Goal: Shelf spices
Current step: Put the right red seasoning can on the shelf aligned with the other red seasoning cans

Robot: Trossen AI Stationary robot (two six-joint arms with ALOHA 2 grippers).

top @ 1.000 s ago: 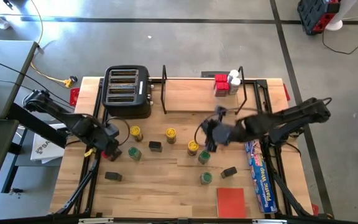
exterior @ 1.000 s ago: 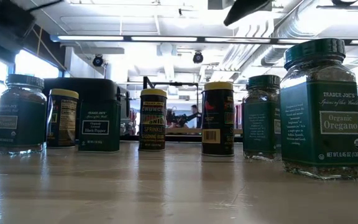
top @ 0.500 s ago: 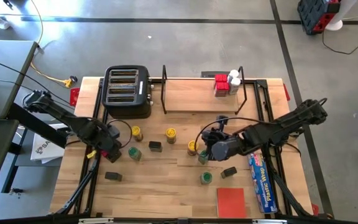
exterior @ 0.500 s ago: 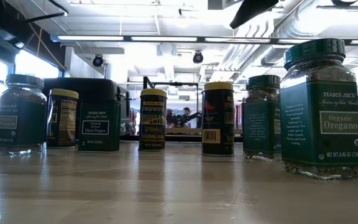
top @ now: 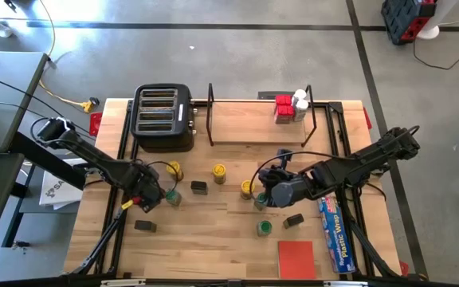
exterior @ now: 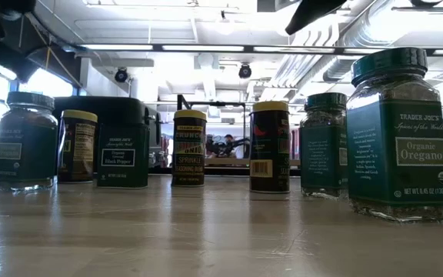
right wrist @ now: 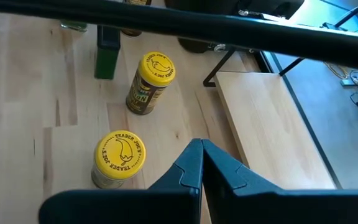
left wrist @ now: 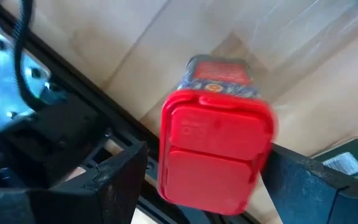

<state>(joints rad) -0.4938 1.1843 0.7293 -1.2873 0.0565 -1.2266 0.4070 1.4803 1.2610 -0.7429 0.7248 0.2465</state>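
Since a second ago the left arm has sunk a little near the desk's left edge and its left claw (top: 145,197) has spread its fingers, which now stand apart on either side of a small red flip-top plastic spice tin (left wrist: 216,152) seen in the left wrist view, with daylight between fingers and tin, so nothing is gripped yet. The right claw (top: 271,190) has dropped toward mid-desk and hangs there with fingers pressed together, holding nothing, above the yellow-lidded round jars (right wrist: 120,157). The low light-wood shelf in its thin black wire frame (top: 253,119) sits along the desk's far edge beside the black four-slot toaster (top: 163,117), with a few containers already at its right end; the other jars and tins are scattered mid-desk. The red tin looks light and rigid, with smooth, probably slippery flat sides; I would take it across the two broad faces, below the hinged lid so the lid is not squeezed open. The green-lidded glass oregano jar (exterior: 397,135) would be heavier and breakable, best held around its body.
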